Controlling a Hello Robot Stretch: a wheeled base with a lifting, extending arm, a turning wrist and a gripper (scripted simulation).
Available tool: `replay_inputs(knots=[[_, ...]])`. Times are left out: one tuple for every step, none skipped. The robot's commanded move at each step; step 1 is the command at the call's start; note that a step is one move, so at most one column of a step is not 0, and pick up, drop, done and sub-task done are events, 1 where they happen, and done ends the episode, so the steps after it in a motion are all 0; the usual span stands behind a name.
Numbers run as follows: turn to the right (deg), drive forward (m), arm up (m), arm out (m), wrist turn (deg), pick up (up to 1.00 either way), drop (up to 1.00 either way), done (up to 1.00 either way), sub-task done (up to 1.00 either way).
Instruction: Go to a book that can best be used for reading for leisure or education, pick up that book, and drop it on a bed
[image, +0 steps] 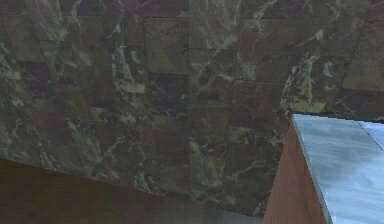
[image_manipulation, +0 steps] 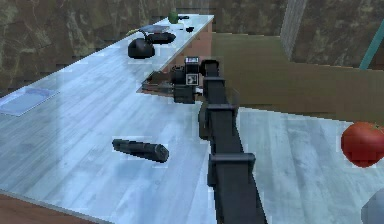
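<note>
The arm (image_manipulation: 232, 165) reaches across the pale table (image_manipulation: 70, 130), past a dark flat bar (image_manipulation: 140, 149) and a red round thing, to the gripper (image_manipulation: 176, 88), its grip and load impossible to tell, with dark items (image_manipulation: 142, 46) beyond; which thing is the book cannot be told.

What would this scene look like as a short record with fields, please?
surface: pale tabletop
arm: dark bar reaching out over the tabletop
effector: gripper at the arm's far end; cannot tell whether it holds anything
on tabletop: dark flat oblong; red round thing at the arm side view's right edge; dark items at far end
wall: dark green marble wall in forward view
</note>
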Motion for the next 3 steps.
replay_inputs(knots=[[0.0,0.00,0.06,0.00,0.0,0.00,0.00,0.00,0.00],[0.0,0.00,0.00,0.00,-45.0,0.00,0.00,0.00,0.00],[0.0,0.00,0.00,0.00,-45.0,0.00,0.00,0.00,0.00]])
